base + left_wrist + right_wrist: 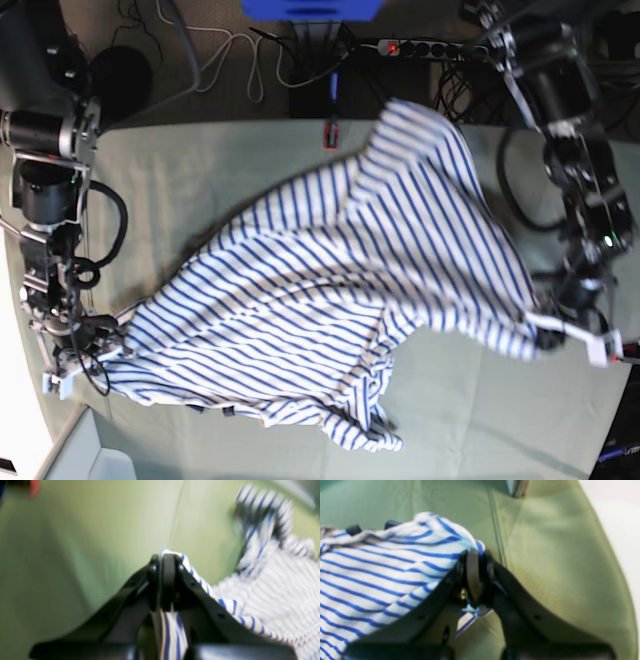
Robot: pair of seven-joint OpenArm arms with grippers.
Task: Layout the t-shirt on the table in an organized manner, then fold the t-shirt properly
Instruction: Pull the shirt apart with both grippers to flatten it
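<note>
The white t-shirt [330, 290] with thin blue stripes is stretched and rumpled between both arms over the pale green table [220, 170]. In the left wrist view my left gripper [168, 562] is shut on a bunched edge of the t-shirt [275, 585], with striped cloth showing between the black fingers [197, 590]. In the base view this gripper [548, 338] holds the shirt near the right edge. My right gripper [475, 566] is shut on another edge of the t-shirt [375, 575]; in the base view it [112, 345] sits at the left.
A red clamp [333, 133] marks the table's far edge. Cables and a power strip [430, 47] lie on the floor beyond it. A red clamp [35, 487] shows blurred in the left wrist view. The table's edge [610, 555] runs close to my right gripper.
</note>
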